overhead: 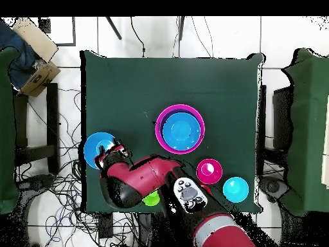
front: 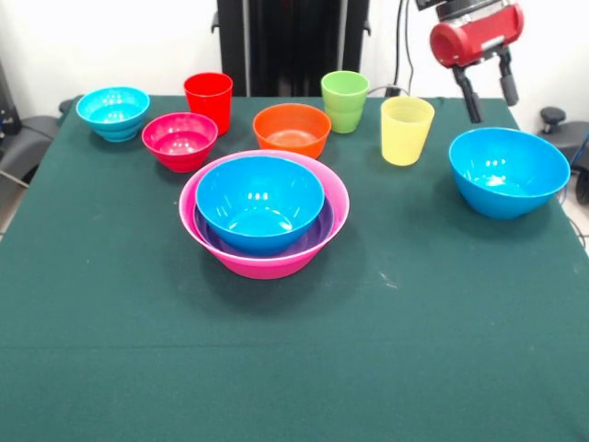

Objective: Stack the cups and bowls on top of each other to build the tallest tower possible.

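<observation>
1. You have the gripper (front: 488,90) hanging above the far rim of the loose blue bowl (front: 509,171), at the right side of the front view. Its two dark jaws stand apart and hold nothing.
2. From overhead you see the red arm (overhead: 144,180) reaching across the near edge of the surface (overhead: 128,90), with the gripper (overhead: 110,156) at the edge of that same blue bowl (overhead: 96,146).
3. The tower (front: 264,214) sits near the middle of the green surface (front: 294,350): the pink bowl (front: 267,262) is outermost, the purple bowl (front: 317,238) lies inside it, and a second blue bowl (front: 259,203) rests on top.
4. Behind the tower you find a row of loose pieces, each standing apart from its neighbour. From left to right in the front view: the cyan bowl (front: 113,112), the magenta-red bowl (front: 179,140), the red cup (front: 209,99), the orange bowl (front: 292,129), the green cup (front: 345,100) and the yellow cup (front: 407,130).
5. All three cups stand upright with their mouths up.
6. The yellow cup stands just beside the loose blue bowl, between it and the orange bowl.
7. Overhead, the arm covers most of that row; you can make out the magenta-red bowl (overhead: 209,170), the cyan bowl (overhead: 236,188) and a sliver of the green cup (overhead: 151,199).
</observation>
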Motion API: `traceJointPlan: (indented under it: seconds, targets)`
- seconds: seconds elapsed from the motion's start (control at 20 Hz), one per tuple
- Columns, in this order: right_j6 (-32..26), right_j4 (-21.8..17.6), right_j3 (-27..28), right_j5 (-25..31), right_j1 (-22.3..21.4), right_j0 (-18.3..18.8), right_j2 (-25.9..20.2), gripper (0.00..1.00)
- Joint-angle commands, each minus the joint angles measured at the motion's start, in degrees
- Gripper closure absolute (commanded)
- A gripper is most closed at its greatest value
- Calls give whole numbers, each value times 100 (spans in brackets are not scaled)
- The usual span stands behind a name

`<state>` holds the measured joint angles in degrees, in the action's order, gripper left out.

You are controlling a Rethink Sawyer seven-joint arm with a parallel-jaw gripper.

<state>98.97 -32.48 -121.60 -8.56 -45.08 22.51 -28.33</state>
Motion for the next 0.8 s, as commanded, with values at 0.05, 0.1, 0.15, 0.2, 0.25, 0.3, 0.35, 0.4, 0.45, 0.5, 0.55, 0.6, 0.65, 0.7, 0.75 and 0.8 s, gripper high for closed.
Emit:
traceJointPlan:
  seconds: [0.05, 0.1, 0.15, 0.2, 0.25, 0.3, 0.35, 0.4, 0.45, 0.5, 0.55, 0.6, 0.65, 0.7, 0.75, 0.8]
  targets:
    - [277, -623, 13, 145, 232, 444, -187, 0]
    - [270, -644, 7, 165, 230, 484, -226, 0]
    - [262, -668, -9, 193, 225, 553, -292, 0]
    - [249, -697, -30, 228, 219, 631, -371, 0]
    - [239, -719, -37, 258, 221, 689, -422, 0]
    - [230, -746, -37, 271, 232, 727, -446, 0]
    - [229, -774, -24, 257, 256, 729, -431, 0]
    - [236, -807, 4, 211, 297, 691, -365, 0]
    - [243, -846, 40, 146, 345, 630, -277, 0]
    - [261, -880, 97, 45, 416, 526, -127, 0]
    - [276, -908, 153, -46, 478, 423, 8, 0]
    - [286, -931, 203, -135, 539, 330, 131, 0]
    - [301, -949, 229, -197, 573, 274, 205, 0]
    - [313, -962, 230, -217, 577, 258, 221, 0]
    - [323, -969, 226, -218, 572, 262, 216, 0]
    - [333, -977, 218, -226, 569, 272, 208, 0]
